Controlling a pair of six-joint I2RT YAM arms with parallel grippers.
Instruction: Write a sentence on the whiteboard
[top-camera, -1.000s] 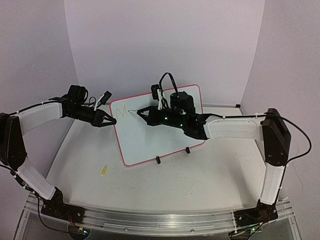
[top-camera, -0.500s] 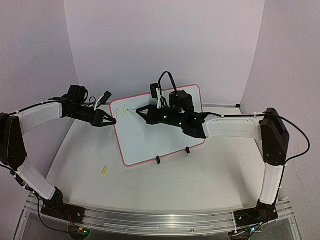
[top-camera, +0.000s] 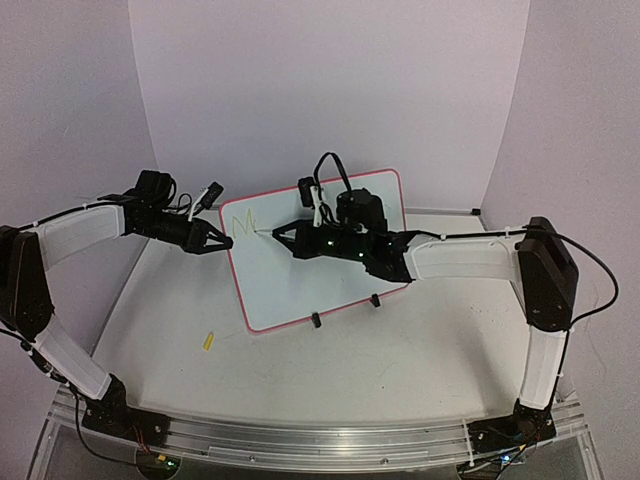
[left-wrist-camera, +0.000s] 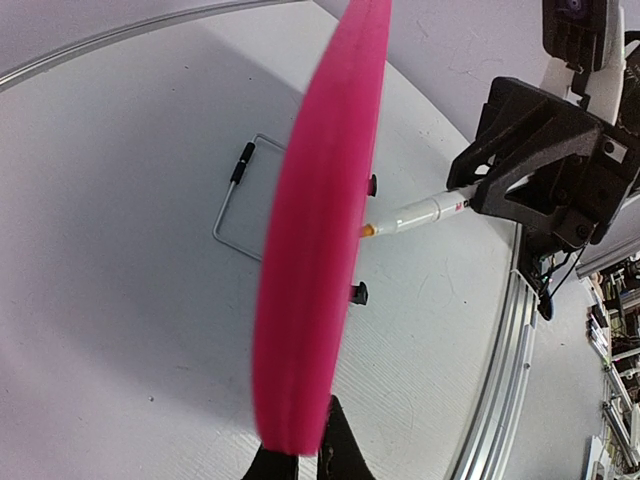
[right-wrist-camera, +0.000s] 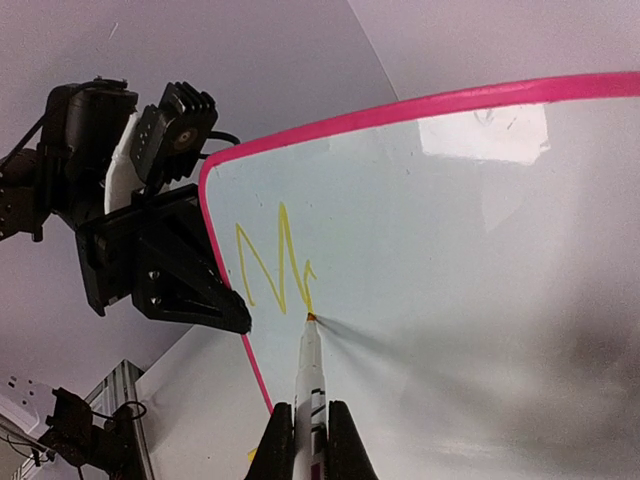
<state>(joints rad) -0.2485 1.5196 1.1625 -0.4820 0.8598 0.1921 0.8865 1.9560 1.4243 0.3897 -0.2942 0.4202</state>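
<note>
The whiteboard (top-camera: 330, 260) with its pink rim stands tilted on two black feet at mid table. Only a yellow-green "M" (right-wrist-camera: 270, 262) of the sentence shows near its upper left corner, also faint in the top view (top-camera: 240, 218). My right gripper (top-camera: 280, 233) is shut on a white marker (right-wrist-camera: 309, 385), whose tip touches the board just right of the "M". My left gripper (top-camera: 226, 242) is shut on the board's left rim (left-wrist-camera: 320, 250). The marker also shows in the left wrist view (left-wrist-camera: 415, 213).
A small yellow marker cap (top-camera: 208, 340) lies on the table left of the board's lower corner. A wire stand (left-wrist-camera: 235, 205) lies on the table behind the board. Purple walls close the back and sides. An aluminium rail (top-camera: 320, 440) runs along the near edge.
</note>
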